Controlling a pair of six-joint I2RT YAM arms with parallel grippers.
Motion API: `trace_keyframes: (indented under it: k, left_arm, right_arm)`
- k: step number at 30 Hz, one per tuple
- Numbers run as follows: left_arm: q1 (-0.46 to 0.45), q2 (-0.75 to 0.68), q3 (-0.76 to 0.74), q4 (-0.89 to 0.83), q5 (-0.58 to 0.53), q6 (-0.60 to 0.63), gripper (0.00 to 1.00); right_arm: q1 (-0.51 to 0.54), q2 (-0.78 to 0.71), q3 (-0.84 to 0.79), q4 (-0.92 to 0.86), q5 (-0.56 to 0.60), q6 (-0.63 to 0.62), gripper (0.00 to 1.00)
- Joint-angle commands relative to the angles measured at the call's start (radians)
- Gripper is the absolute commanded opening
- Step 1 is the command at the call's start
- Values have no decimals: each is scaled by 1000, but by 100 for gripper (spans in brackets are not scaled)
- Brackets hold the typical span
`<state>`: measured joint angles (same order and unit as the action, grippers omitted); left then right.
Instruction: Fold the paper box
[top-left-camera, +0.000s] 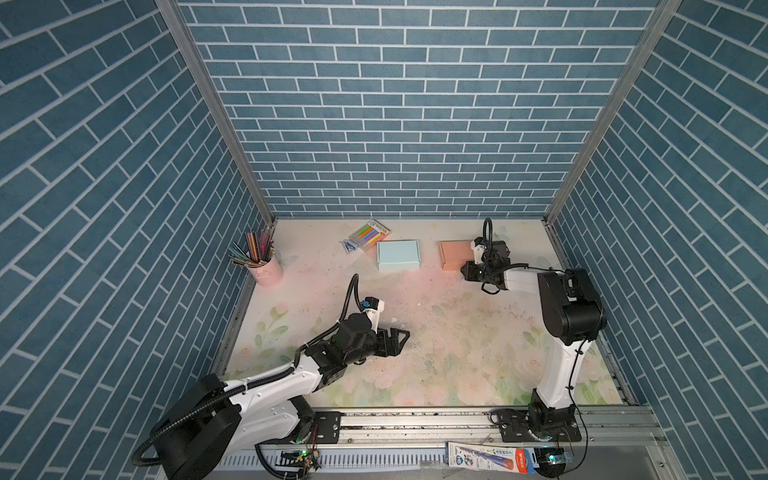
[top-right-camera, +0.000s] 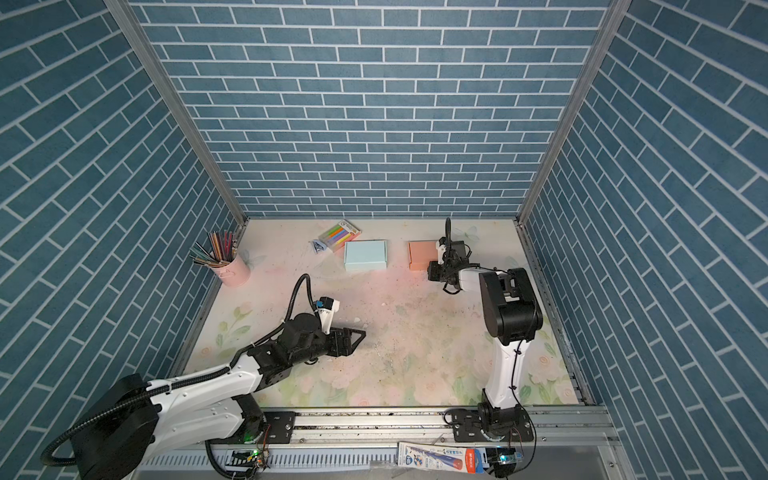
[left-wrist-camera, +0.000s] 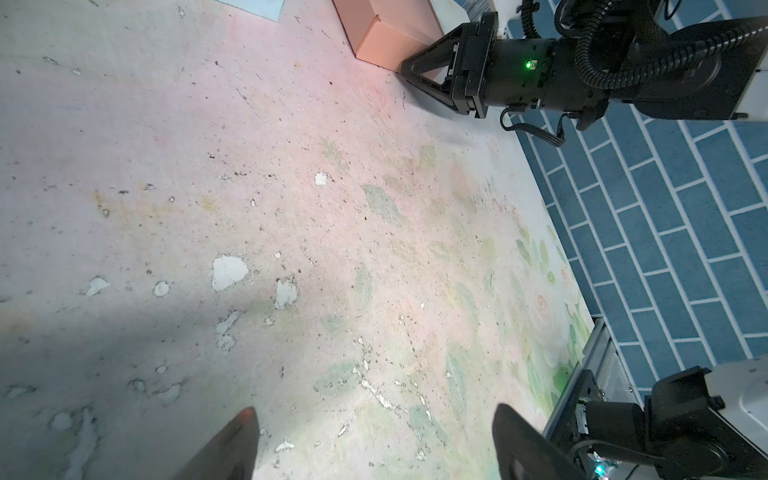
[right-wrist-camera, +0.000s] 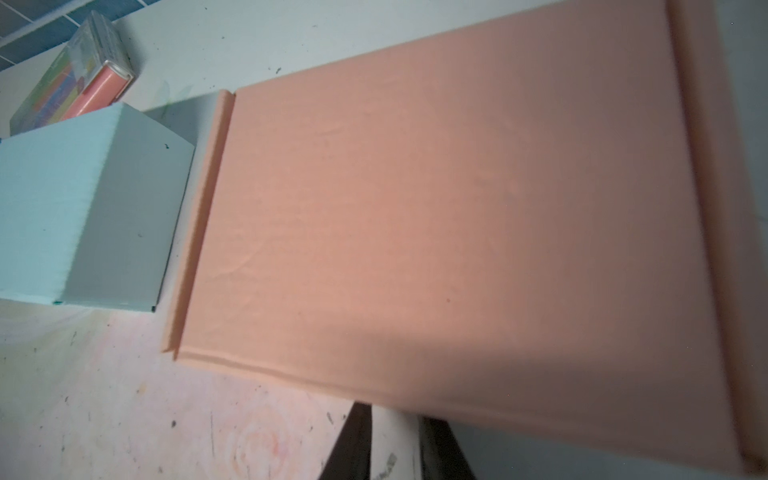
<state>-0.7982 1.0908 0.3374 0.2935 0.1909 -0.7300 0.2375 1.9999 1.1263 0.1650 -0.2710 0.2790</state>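
The floral bench (top-left-camera: 457, 353) fills the lower middle of both top views. The peach paper box (top-left-camera: 455, 255) is seen in its upper right part, lid down flat, so the fold is judged close to done. Its long side appears to run left to right, though the right end is hidden behind the right arm. A light-blue box (top-left-camera: 398, 254) is set just left of it, apart by a narrow strip of bench. At the left edge a pink cup of coloured pencils (top-left-camera: 268, 270) is found, and a pack of markers (top-left-camera: 371, 235) lies above the blue box.

The right tool (right-wrist-camera: 395, 444) is held low at the peach box's lower right corner. In the right wrist view its two fingers are seen narrowly apart, with bare bench between them and nothing clamped. The box's near edge runs across just beyond the tips; whether it is touched cannot be told.

The left tool (left-wrist-camera: 376, 409) is spread wide and empty over bare bench, well apart toward the lower left. The right arm is therefore judged the nearer for any last press on the lid.
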Motion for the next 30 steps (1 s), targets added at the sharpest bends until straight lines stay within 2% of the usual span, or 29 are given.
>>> trace_keyframes:
  k: [1, 10, 19, 22, 26, 30]
  left_arm:
    - [-5, 0, 12, -1, -20, -9, 88]
    - [-6, -30, -4, -21, -33, -9, 89]
    - [-5, -28, 28, -77, -58, 25, 88]
    - [-3, -36, 54, -136, -90, 55, 88]
    - [-2, -47, 80, -208, -143, 93, 88]
    - [9, -58, 105, -282, -191, 131, 88]
  right_arm:
    - [8, 37, 31, -7, -20, -27, 23]
    - [18, 17, 15, 1, -2, -20, 23]
    - [20, -132, -110, 28, 8, -14, 27]
    - [27, -221, -165, 22, 24, -26, 33]
    - [31, -370, -257, -2, 59, -46, 49]
    - [31, -513, -358, -20, 85, -63, 58]
